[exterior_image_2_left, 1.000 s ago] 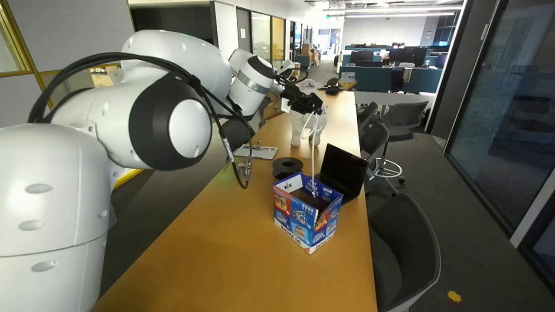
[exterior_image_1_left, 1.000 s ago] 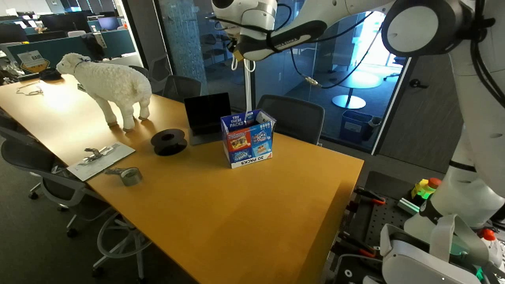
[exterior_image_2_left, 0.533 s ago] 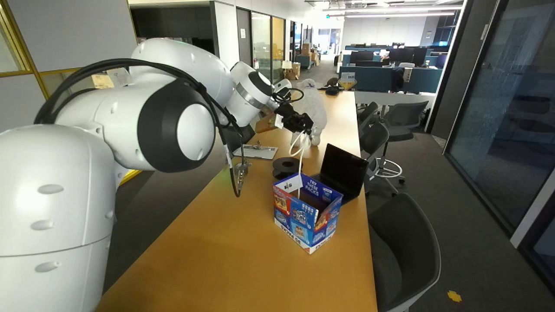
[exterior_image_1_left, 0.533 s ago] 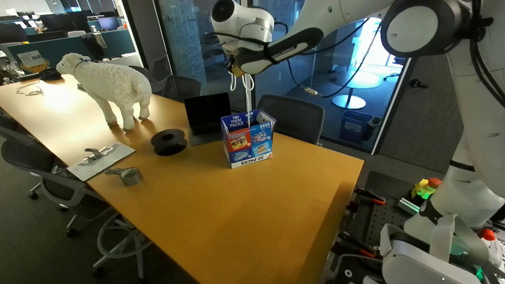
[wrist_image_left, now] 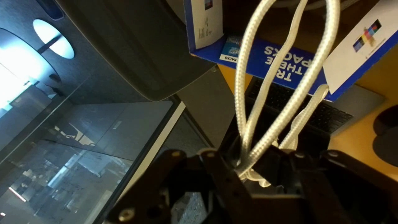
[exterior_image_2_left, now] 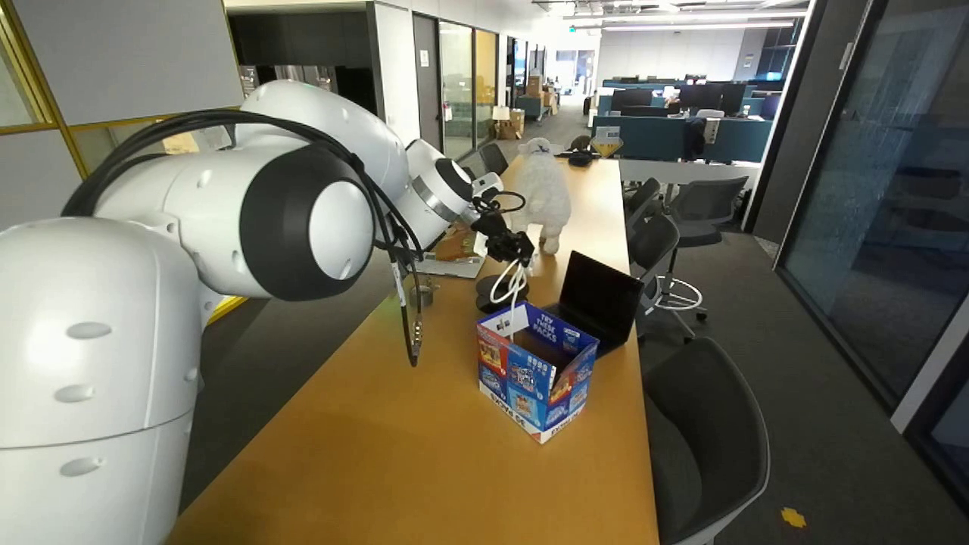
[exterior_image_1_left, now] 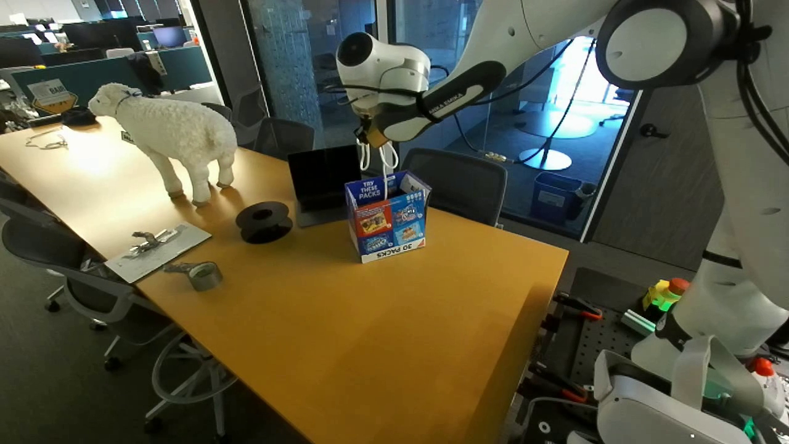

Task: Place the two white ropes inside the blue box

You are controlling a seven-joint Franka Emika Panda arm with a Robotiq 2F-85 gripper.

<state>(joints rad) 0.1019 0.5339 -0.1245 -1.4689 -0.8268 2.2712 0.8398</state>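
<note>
Gripper (wrist_image_left: 249, 162), angled downward at the tip of the white arm (exterior_image_2_left: 335, 225), is clenched on white rope (wrist_image_left: 293, 102), higher than the rim of the blue box (exterior_image_1_left: 388, 225). Thick braided loops spring from the grip with a flatter strand (wrist_image_left: 277, 58) among them; whether these are both ropes cannot be told. One length hangs down into the box, and in the wrist view blurred pale cord (wrist_image_left: 285, 3) shows in its dark interior. The box stands with its mouth up on the table (exterior_image_1_left: 431, 320), close to the long edge by the glass wall (exterior_image_2_left: 870, 174), toward the corner at the arm's end. Past it on the same edge sits a laptop (exterior_image_1_left: 325, 177), screen raised; a dark chair (exterior_image_1_left: 459, 185) faces that edge. Farther in from that edge, near the laptop, lies a black reel (exterior_image_1_left: 265, 227). At the opposite long edge are a clipboard (exterior_image_1_left: 179, 240) and a roll of tape (exterior_image_1_left: 204, 277), the tape nearer the arm's end; toward the far end stands a white toy sheep (exterior_image_1_left: 179, 132).
</note>
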